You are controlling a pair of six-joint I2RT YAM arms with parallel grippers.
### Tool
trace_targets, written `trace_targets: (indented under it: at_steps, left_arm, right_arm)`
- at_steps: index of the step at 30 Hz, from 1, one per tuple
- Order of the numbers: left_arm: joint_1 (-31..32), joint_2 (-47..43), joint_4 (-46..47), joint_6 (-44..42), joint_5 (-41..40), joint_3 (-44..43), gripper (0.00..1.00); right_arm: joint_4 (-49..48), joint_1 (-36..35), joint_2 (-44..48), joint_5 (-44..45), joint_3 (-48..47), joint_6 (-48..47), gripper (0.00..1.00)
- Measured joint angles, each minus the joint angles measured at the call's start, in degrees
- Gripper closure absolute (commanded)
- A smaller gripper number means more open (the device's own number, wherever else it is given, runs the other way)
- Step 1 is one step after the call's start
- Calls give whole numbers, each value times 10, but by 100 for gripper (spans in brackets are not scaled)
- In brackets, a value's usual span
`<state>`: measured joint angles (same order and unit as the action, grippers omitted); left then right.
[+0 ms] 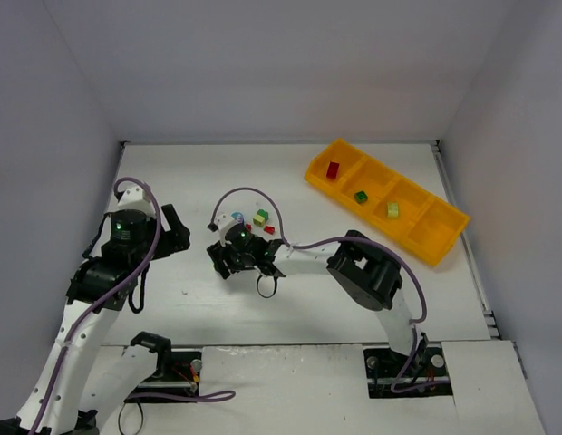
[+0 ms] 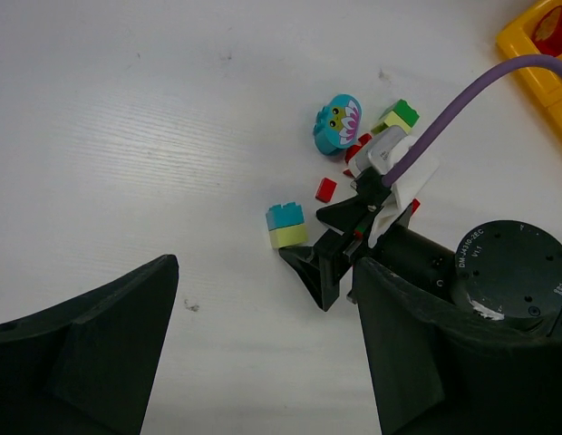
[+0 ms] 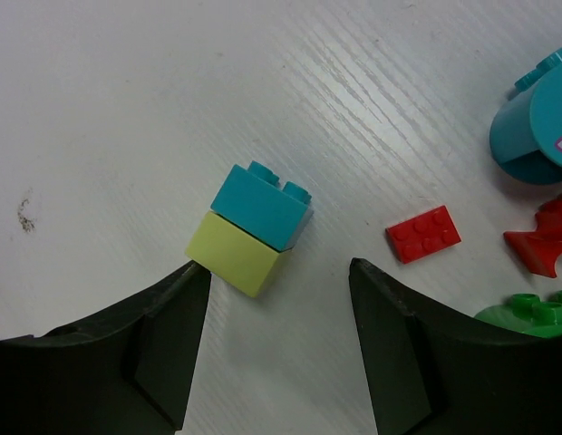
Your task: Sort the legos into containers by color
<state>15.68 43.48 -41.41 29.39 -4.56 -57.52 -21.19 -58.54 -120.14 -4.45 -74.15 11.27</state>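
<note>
A teal brick (image 3: 261, 204) sits stacked on a pale yellow-green brick (image 3: 237, 256), the pair lying on the white table. My right gripper (image 3: 279, 272) is open just behind the pair. Its left fingertip is almost at the yellow-green brick, and nothing lies between the jaws. A flat red brick (image 3: 423, 233), a round teal piece (image 3: 535, 127), another red piece (image 3: 544, 240) and a green brick (image 3: 530, 317) lie to the right. My left gripper (image 2: 263, 272) hangs open and empty above the table, looking at the stack (image 2: 286, 225). The orange-yellow tray (image 1: 417, 237) holds a red (image 1: 333, 169), a green (image 1: 360, 196) and a yellow-green lego (image 1: 392, 209), one per compartment.
The right arm's purple cable (image 2: 462, 100) crosses the left wrist view above the loose pile (image 1: 261, 217). The tray's far-right compartment (image 1: 440, 227) shows no brick. White walls close in the table on three sides.
</note>
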Motion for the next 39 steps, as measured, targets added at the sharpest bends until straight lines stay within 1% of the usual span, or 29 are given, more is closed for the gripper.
trace_targets:
  at_steps: [14, 21, 27, 33, 39]
  left_arm:
    - [0, -1, -3, 0, 7, 15, 27]
    - [0, -1, -3, 2, 13, 19, 27]
    - [0, -1, 2, 4, 17, 21, 27]
    - [0, 1, 9, 8, 18, 21, 28]
    - [0, 3, 10, 8, 18, 21, 27]
  right_arm:
    - [-16, -4, -6, 17, -1, 15, 42]
    - [-12, 0, -6, 52, 1, -10, 44]
    - [-13, 21, 1, 62, 15, -29, 45]
    - [-13, 37, 15, 55, 33, -37, 45]
    - [-14, 37, 25, 15, 45, -40, 43]
